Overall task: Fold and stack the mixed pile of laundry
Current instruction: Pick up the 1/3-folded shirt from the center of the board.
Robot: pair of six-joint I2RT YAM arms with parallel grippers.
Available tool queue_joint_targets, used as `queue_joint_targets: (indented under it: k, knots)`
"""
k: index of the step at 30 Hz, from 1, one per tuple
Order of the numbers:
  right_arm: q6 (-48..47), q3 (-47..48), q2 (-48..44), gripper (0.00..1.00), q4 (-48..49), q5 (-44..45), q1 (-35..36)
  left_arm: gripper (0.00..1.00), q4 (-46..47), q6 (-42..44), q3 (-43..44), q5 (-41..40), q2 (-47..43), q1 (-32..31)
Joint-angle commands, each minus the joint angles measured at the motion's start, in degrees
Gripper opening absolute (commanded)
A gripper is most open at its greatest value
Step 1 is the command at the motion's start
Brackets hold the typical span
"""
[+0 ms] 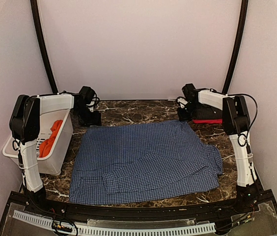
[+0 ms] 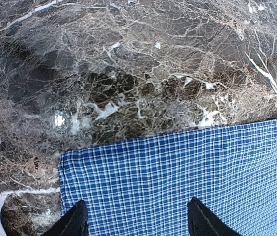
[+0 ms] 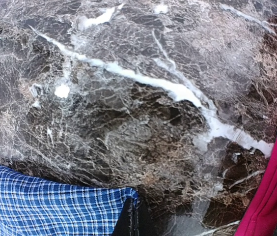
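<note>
The blue-and-white checked shirt [image 1: 143, 157] lies spread flat across the marble table. My left gripper [image 1: 90, 118] is at its far left corner. It stands open in the left wrist view [image 2: 137, 209], both fingertips over the checked cloth [image 2: 178, 167]. My right gripper [image 1: 183, 115] is at the far right corner. In the right wrist view its fingers are pressed together [image 3: 134, 214], with the corner of the checked shirt [image 3: 45, 206] caught at their tips. The orange-red shirt [image 1: 50, 137] lies crumpled in the basket.
A white slotted basket [image 1: 55, 164] stands at the table's left edge beside the left arm. A folded dark and red cloth stack [image 1: 207, 118] lies at the back right, and its magenta edge [image 3: 276, 172] shows close to my right gripper.
</note>
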Motion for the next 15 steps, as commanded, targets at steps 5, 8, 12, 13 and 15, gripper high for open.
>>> queue_joint_targets:
  k: [5, 8, 12, 13, 15]
  knots:
    - [0.97, -4.53, -5.66, 0.0, 2.01, 6.37, -4.13, 0.69, -0.74, -0.06, 2.46, -0.54, -1.33, 0.76]
    - [1.18, -4.91, -7.52, 0.0, 3.46, 5.7, -5.14, 0.68, -1.02, 0.34, 3.61, -0.41, -0.35, 1.56]
    - [1.0, -6.1, -8.6, 0.0, 5.62, 1.65, -5.06, 0.66, -0.16, 1.75, 4.99, 0.51, 1.44, 1.84]
    - [1.05, -6.28, -8.49, 0.0, 5.95, 0.81, -4.9, 0.66, 0.63, 2.67, 5.2, 0.62, 1.76, 1.84]
    - [1.01, -6.47, -8.03, 0.0, 6.07, -0.16, -4.54, 0.65, 1.9, 4.14, 5.88, 1.6, 2.47, 1.85]
